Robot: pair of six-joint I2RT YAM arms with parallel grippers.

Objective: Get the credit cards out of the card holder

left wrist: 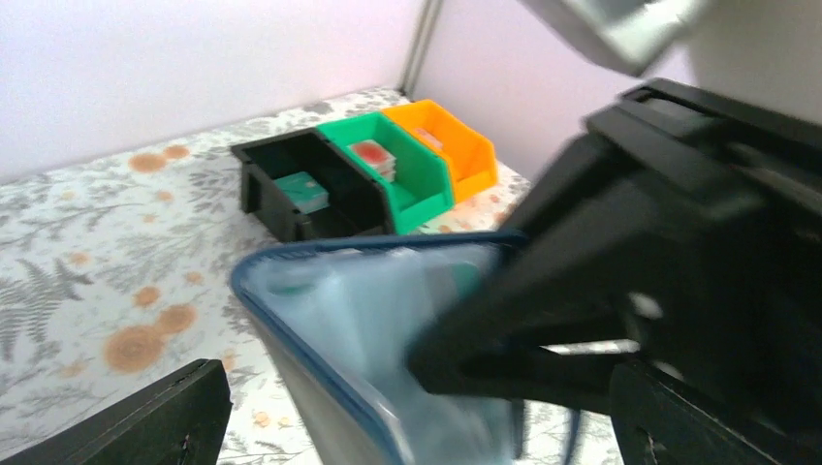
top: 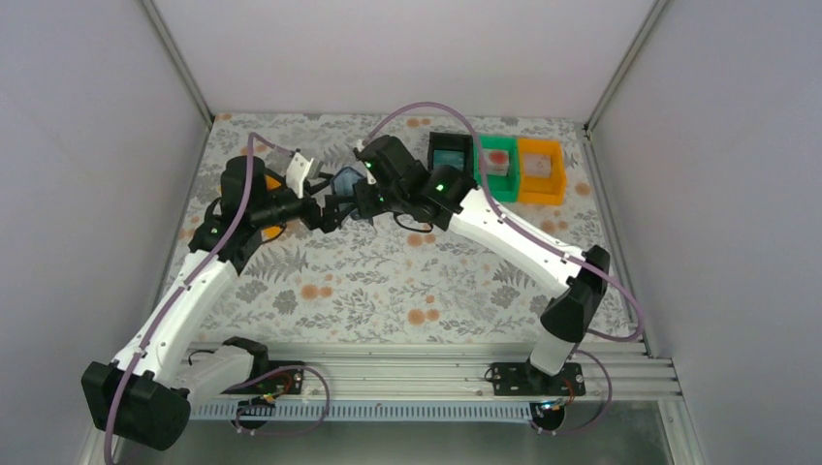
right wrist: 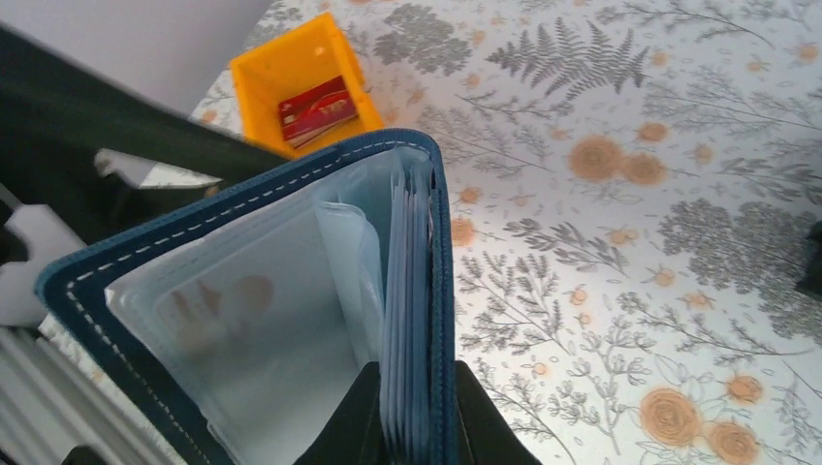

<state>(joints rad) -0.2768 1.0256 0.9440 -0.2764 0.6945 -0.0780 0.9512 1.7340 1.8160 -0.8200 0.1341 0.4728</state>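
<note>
A floral-print tabletop [top: 388,291], walled on three sides by pale panels, carries two black-and-white arms that reach in from its near edge and meet toward the far middle. The left arm [top: 184,291] bends in from the left. The right arm [top: 514,237] stretches across from the right, so that the two wrists come nearly nose to nose.

Along the far right side stands a row of three bins, touching side by side: a black bin [top: 451,155], a green bin [top: 499,165] and an orange bin [top: 540,170]. A separate orange bin [right wrist: 300,77] sits on the left side near the wall, partly hidden by the left arm in the overhead view.

Between the two wrists the navy card holder [right wrist: 242,205] is held up off the tabletop, folded open, its clear inner sleeves fanned out. The right jaws are pinched tight on the edge of the sleeve stack beside the spine and carry the holder. The left jaws stand spread wide, one finger on either side of the holder, gripping nothing.

A teal card [left wrist: 300,189] lies in the black bin, a red-marked card [left wrist: 373,155] in the green bin, and red cards [right wrist: 315,108] in the separate orange bin.
</note>
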